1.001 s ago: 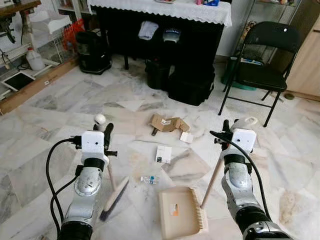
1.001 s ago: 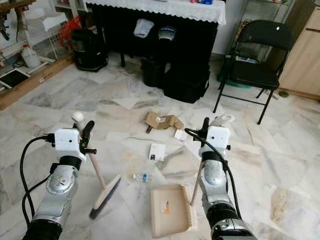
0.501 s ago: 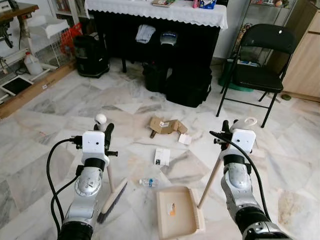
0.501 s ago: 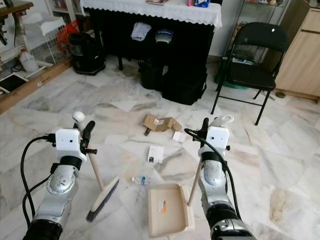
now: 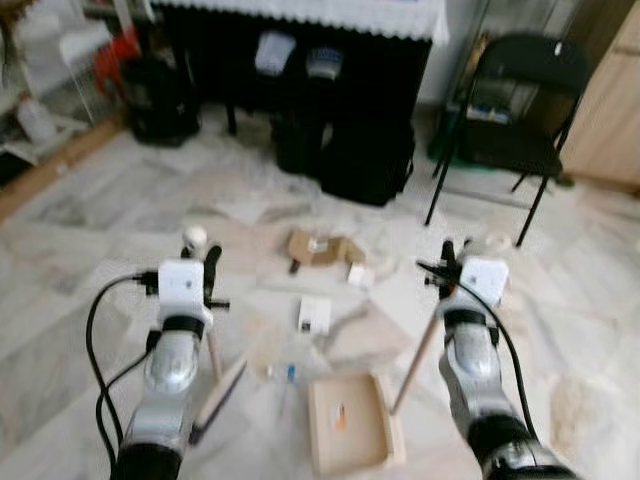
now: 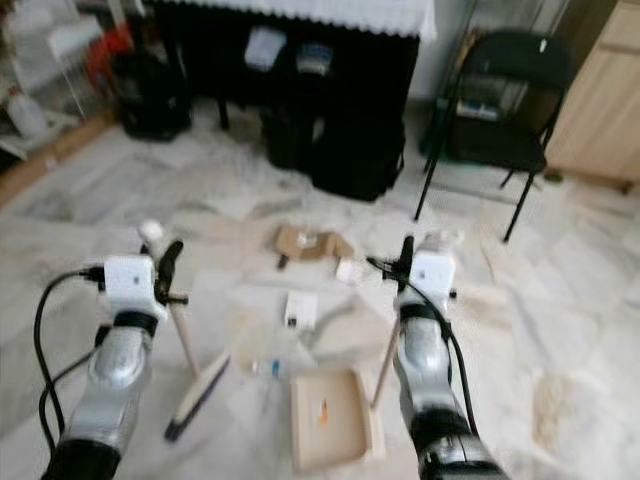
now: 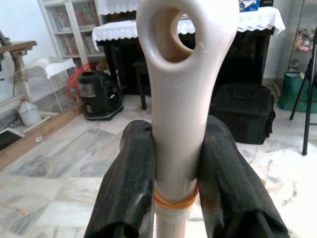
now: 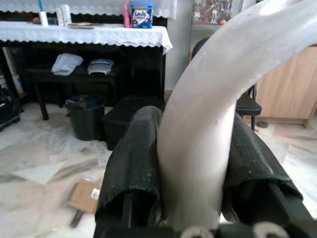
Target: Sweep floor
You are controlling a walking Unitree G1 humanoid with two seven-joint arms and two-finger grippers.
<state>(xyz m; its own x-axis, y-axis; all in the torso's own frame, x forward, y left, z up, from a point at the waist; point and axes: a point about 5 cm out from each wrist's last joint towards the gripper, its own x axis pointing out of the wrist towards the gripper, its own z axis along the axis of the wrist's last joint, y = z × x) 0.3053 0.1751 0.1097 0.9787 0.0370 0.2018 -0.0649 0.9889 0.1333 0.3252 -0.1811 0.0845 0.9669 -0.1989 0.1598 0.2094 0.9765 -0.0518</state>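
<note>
While the left gripper (image 7: 177,163) clamped the broom (image 5: 213,385) handle and the right gripper (image 8: 193,163) clamped the dustpan (image 5: 350,425) handle, the marble floor's (image 5: 90,260) litter, cardboard (image 5: 318,246), card (image 5: 314,314) and bottle (image 5: 289,373), lay just beyond the pan, so short strokes toward its open edge would likely work best.

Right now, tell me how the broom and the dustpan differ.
The broom hangs in the left claw, its long narrow dark-bristled head tilted. The dustpan hangs in the right claw, a broad flat tan tray bearing a small orange sticker. Both have pale stick handles and sit near the floor.
</note>
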